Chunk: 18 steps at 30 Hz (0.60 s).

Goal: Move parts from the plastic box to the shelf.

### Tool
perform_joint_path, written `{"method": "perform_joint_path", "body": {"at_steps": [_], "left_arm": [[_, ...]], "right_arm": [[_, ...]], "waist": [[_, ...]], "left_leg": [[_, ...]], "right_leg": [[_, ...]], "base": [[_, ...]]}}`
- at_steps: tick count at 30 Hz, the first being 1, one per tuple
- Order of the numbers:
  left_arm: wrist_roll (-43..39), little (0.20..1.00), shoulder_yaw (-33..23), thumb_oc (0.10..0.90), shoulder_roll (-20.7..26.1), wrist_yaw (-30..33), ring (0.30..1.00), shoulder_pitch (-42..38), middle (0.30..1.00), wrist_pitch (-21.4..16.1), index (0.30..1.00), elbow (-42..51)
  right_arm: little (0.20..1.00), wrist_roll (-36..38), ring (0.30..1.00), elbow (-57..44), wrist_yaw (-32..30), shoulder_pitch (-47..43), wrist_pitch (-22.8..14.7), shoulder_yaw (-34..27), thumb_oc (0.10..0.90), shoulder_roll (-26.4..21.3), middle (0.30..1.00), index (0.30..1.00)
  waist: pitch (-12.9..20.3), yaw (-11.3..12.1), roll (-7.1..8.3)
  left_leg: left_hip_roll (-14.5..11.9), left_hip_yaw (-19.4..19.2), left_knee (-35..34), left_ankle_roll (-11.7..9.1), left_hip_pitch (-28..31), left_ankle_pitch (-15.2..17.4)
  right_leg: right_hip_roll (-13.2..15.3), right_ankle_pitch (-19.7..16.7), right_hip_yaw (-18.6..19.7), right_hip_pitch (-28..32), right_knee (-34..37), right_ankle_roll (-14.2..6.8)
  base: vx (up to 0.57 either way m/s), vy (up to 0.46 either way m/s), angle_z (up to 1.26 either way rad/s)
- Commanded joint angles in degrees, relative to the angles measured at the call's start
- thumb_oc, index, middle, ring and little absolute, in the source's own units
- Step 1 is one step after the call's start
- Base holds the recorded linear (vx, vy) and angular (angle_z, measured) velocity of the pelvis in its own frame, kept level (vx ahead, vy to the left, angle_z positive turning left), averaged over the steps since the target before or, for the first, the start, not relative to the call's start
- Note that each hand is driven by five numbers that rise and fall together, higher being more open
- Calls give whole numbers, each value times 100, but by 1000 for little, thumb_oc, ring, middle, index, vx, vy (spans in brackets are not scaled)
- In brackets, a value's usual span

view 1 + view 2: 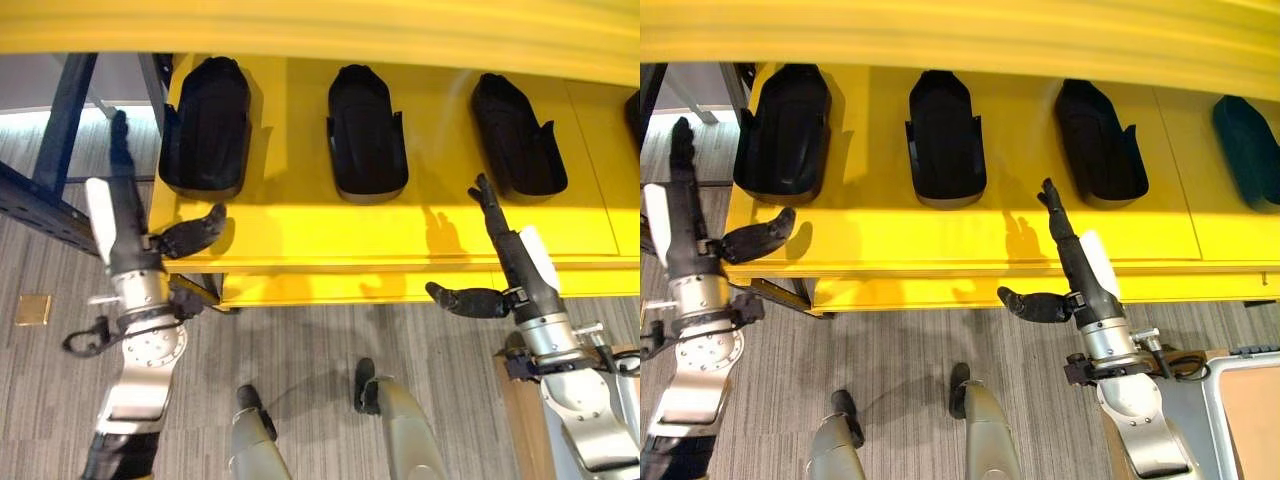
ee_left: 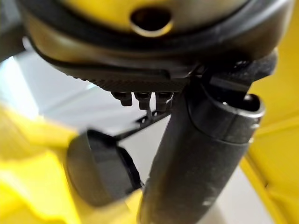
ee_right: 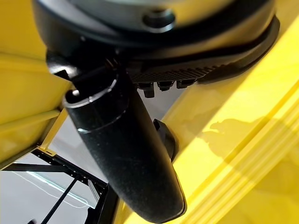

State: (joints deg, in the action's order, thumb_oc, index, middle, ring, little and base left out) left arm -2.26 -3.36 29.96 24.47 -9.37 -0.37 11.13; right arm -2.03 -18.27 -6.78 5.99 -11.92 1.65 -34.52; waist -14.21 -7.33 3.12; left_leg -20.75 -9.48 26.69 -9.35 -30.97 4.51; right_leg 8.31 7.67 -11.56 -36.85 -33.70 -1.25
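The yellow shelf spans the far half of the scene, with a second yellow level overhanging it along the far edge. Three black parts stand in a row on the shelf surface, each a hollow shell with its open side up: the left part near the shelf's left end, the middle part beside it, and the right part further right; they are well apart from one another. In the right eye view a fourth, darker teal part sits at the right edge of the shelf. The left hand is raised at the shelf's left end, fingers straight and extended toward the far side, thumb spread out to the right over the near edge of the shelf just below the left part; it holds nothing. The right hand is raised over the shelf's near edge, just near of the right part, fingers straight and pointing far-left, thumb spread to the left; it holds nothing. Both wrist views confirm extended fingers with yellow shelf surface beyond them. A grey-rimmed box shows at the near right corner in the right eye view; its contents cannot be told. Grey carpet floor lies near of the shelf, with a dark blue frame at far left.
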Motion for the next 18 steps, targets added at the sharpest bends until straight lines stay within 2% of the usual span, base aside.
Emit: {"method": "perform_joint_path", "body": {"at_steps": [1,4,5,6,10,14,15,17,18], "left_arm": [[-568,1000,23,900,118,178,1000,-433,1000,-758,1000,172],[-1086,1000,169,900,61,122,1000,-675,1000,-844,1000,-112],[-1104,1000,176,900,69,117,1000,-705,1000,-864,1000,-140],[-1143,1000,189,900,77,144,1000,-765,1000,-864,1000,-203],[-1496,1000,244,900,18,198,1000,-933,1000,-961,1000,-443],[-1733,1000,120,900,-69,427,1000,-1095,1000,-995,1000,-772],[-1732,1000,119,900,-69,427,1000,-1098,1000,-997,1000,-768],[-1779,1000,-65,900,-119,664,1000,-1192,1000,-1027,1000,-909],[-1780,1000,-63,900,-120,664,1000,-1189,1000,-1025,1000,-913]], "right_arm": [[1000,146,1000,-625,-308,-361,-428,-169,900,-196,1000,1000],[1000,156,1000,-580,-320,-386,-403,-121,900,-213,1000,1000],[1000,156,1000,-581,-324,-393,-404,-130,900,-213,1000,1000],[1000,165,1000,-578,-315,-392,-400,-104,900,-217,1000,1000],[1000,158,1000,-545,-314,-412,-391,-54,900,-220,1000,1000],[1000,107,1000,-506,-345,-384,-396,-15,900,-257,1000,1000],[1000,107,1000,-510,-347,-387,-397,-18,900,-257,1000,1000],[1000,43,1000,-511,-383,-360,-406,-13,900,-292,1000,1000],[1000,43,1000,-507,-381,-358,-405,-9,900,-291,1000,1000]], "waist": [[460,-127,-29],[466,-167,-42],[435,-163,-23],[463,-167,-42],[467,-189,-44],[509,-213,-42],[486,-213,-23],[508,-213,-8],[531,-213,-26]], "left_leg": [[-217,175,-106,25,-4,-183],[-220,173,-109,28,8,-186],[-210,133,-121,88,-50,-321],[-223,169,-109,27,15,-189],[-228,155,-109,23,15,-200],[-237,142,-117,19,-4,-214],[-227,102,-128,82,-65,-350],[-225,99,-135,79,-81,-353],[-235,139,-125,16,-22,-219]], "right_leg": [[207,-350,323,417,594,-430],[201,-348,339,418,592,-432],[220,-478,308,377,638,-379],[202,-349,340,422,593,-433],[183,-346,348,420,588,-432],[182,-344,334,392,588,-432],[199,-475,303,349,635,-379],[198,-473,297,336,645,-389],[180,-343,328,378,599,-443]], "base": [[10,5,-4],[18,9,-6],[18,5,-4],[13,1,-3],[29,0,-1],[-4,-2,-1],[-67,-3,-2],[25,1,-1],[0,0,0]]}}
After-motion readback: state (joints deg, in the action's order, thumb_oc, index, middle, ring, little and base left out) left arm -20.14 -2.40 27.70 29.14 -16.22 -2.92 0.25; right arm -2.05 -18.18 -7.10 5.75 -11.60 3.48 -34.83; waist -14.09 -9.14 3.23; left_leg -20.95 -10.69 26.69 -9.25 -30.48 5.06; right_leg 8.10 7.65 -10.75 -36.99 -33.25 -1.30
